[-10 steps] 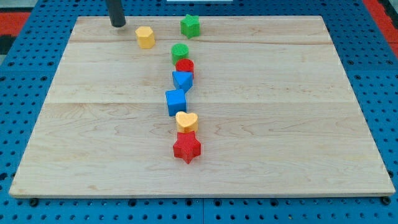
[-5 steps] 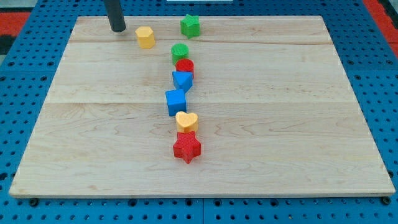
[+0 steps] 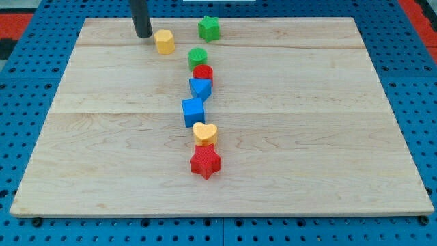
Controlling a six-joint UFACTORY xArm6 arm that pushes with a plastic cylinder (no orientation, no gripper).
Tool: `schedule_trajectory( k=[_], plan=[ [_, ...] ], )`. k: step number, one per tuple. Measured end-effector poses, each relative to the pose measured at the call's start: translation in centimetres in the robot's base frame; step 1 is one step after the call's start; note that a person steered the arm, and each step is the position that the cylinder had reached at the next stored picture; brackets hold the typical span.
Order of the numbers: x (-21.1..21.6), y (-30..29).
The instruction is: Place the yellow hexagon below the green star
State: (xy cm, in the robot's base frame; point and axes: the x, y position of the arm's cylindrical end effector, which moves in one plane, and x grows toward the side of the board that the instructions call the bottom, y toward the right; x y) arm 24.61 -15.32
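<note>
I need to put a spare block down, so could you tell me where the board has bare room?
Bare wood lies on the view's right of the column from the green star down to the red star, and on its left below my tip and the yellow hexagon. The column itself is crowded.

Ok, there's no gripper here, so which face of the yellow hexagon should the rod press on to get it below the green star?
Press its view-left face, slightly toward the top. My tip sits just left of the yellow hexagon, about touching it. The green star lies to the view's right and a little higher, so the hexagon probably needs a rightward push with a slight downward drift. Watch the green block below that path.
</note>
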Motion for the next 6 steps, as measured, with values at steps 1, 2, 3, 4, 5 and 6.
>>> schedule_trajectory(
  k=[1, 2, 3, 4, 5, 6],
  plan=[
    [1.0, -0.5],
    [1.0, 0.4],
    [1.0, 2.4],
    [1.0, 2.8],
    [1.0, 0.7],
    [1.7, 3.4]
  ],
)
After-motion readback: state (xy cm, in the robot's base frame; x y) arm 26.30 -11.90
